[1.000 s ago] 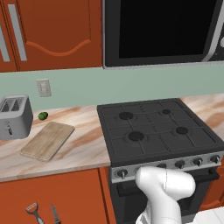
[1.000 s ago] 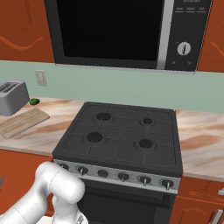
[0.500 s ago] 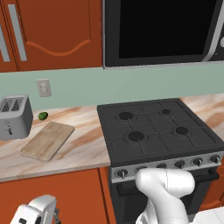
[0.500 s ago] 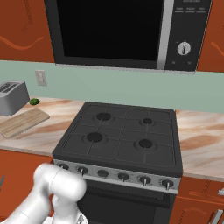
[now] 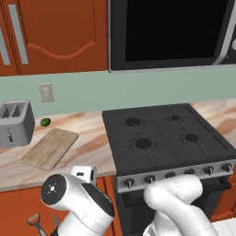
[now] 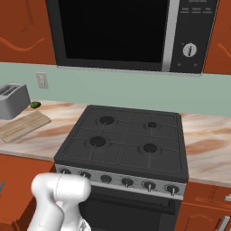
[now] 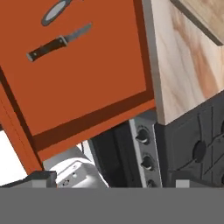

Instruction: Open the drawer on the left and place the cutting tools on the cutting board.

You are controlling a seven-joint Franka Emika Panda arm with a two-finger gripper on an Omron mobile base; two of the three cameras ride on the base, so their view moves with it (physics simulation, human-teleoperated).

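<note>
The drawer [image 7: 83,74] stands pulled out below the counter, its red-brown floor showing in the hand view; its near left part [image 5: 16,221] also shows in the left base view. In it lie a knife [image 7: 57,41] with dark handle and silver blade and a grey-handled tool [image 7: 57,11] cut off at the top edge. Two slim tools, one [image 5: 34,220] and the other [image 5: 55,222], also show beside my wrist. My gripper [image 7: 114,179] hovers open above the drawer's front corner, holding nothing. The tan cutting board [image 5: 50,147] [image 6: 22,126] lies on the counter, its corner [image 7: 205,17] in the hand view.
A silver toaster [image 5: 16,123] [image 6: 12,100] and a small green fruit [image 5: 45,122] sit left of and behind the board. The black stove [image 5: 166,138] with its knobs [image 7: 144,138] adjoins the drawer on the right. A microwave [image 6: 122,31] hangs above.
My wrist has risen from the bottom left of the left base view and moved right, now hiding part of the open drawer. The tools and board have not moved.
</note>
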